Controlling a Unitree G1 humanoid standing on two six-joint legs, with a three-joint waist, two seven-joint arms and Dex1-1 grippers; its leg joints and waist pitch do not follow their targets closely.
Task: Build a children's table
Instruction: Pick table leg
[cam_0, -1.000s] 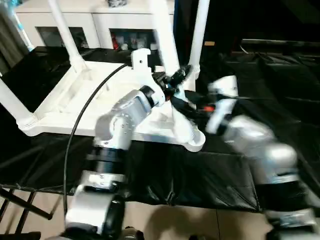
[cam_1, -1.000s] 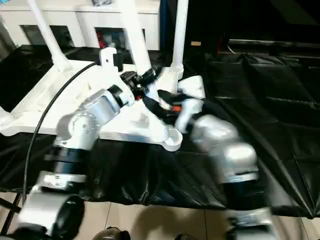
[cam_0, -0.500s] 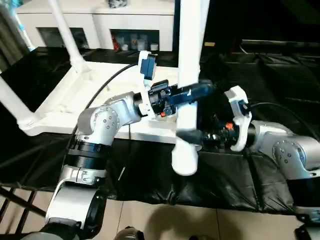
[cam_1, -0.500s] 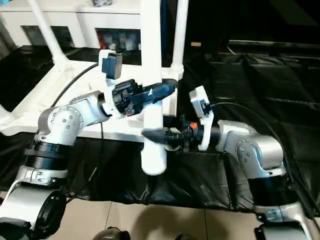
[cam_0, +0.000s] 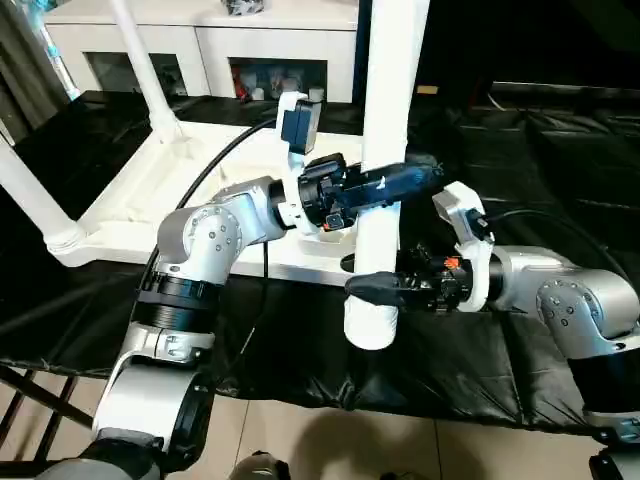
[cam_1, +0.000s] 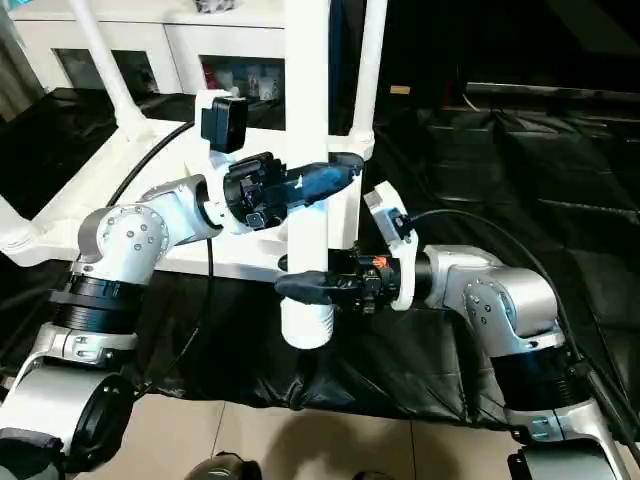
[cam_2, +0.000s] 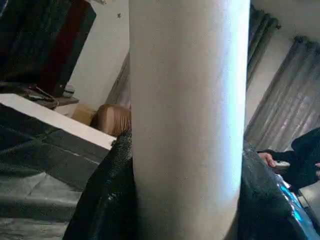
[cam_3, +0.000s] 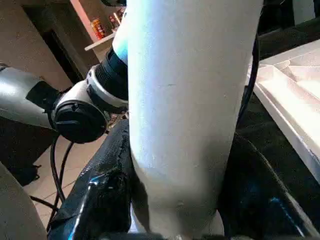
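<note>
You had no brand, label or writing that could be read anywhere in these views. The table top (cam_0: 190, 195) lay upside down on the black-covered work surface (cam_0: 450, 360), ribbed side up, stopping well short of that surface's near edge, with the white cabinet (cam_0: 200, 50) behind its far edge. Three legs stood upright in its corner sockets: one at the far left corner (cam_0: 140, 65), one at the near left corner (cam_0: 30, 205), and one at the far right corner (cam_1: 372, 70). You held the fourth leg (cam_0: 385, 150) upright in front of the top's near right corner, its lower end hanging over the work surface and touching nothing. Your left gripper (cam_0: 395, 185) was clamped around the tube partway up, fingers pressed to both sides. Your right gripper (cam_0: 375, 288) was clamped around it lower, just above the bottom end, jaws likewise tight on the tube.
</note>
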